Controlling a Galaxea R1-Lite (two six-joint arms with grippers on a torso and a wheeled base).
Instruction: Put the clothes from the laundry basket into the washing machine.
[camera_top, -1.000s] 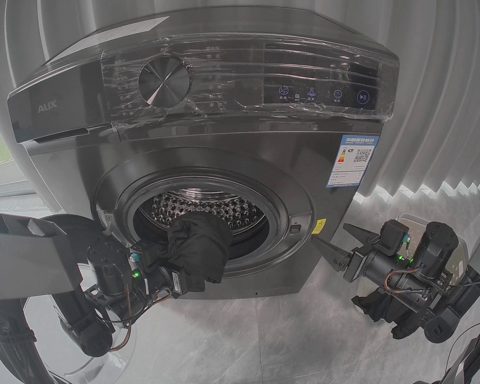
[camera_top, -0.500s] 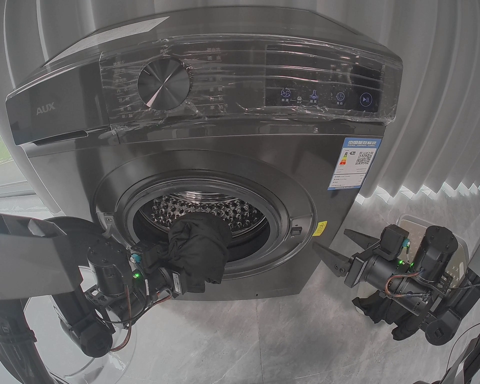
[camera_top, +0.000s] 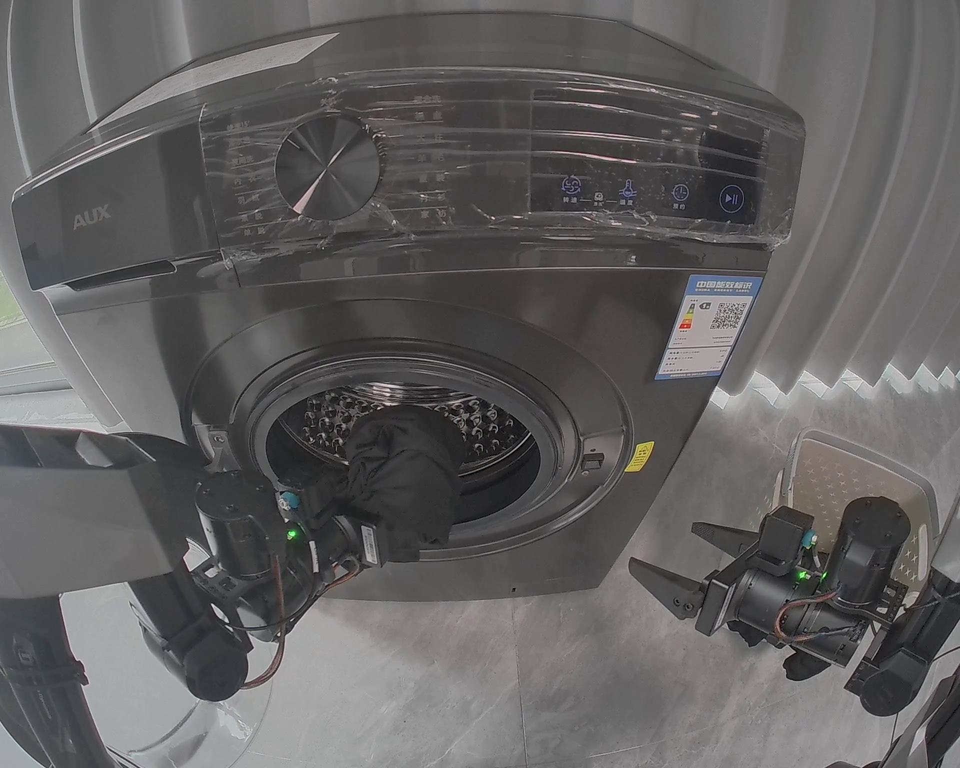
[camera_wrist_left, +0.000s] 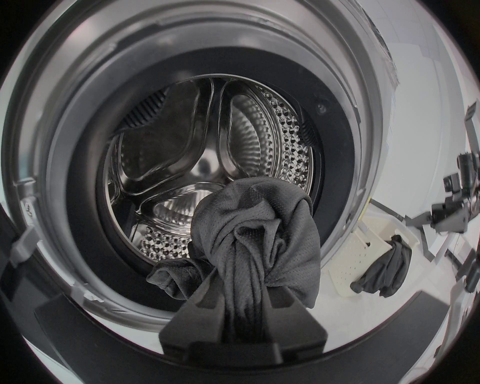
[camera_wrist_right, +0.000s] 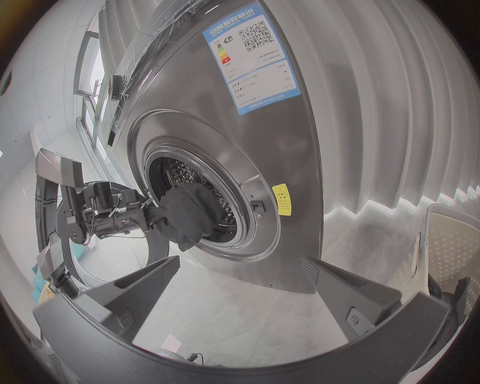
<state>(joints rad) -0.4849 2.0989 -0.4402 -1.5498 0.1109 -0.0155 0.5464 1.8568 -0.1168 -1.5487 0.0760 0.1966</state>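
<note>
Black garment (camera_top: 400, 482) nearer the drum (camera_top: 486, 420)

The floor (camera_top: 520, 680) is laid with large grey, stone-look tiles, glossy, with thin joints. One joint runs from the foot of the washer (camera_top: 420, 290) toward the near edge. The washer stands on the floor at the far middle, front facing near, its base flat on the tiles. To its right a pale perforated basket (camera_top: 850, 480) sits on the floor, apart from the washer, with bare tile between them. A dark cloth (camera_wrist_left: 387, 270) hangs over the basket's rim; whether it reaches the floor cannot be told. At the far right a white pleated curtain (camera_top: 880, 200) comes down to the floor behind the basket.
</note>
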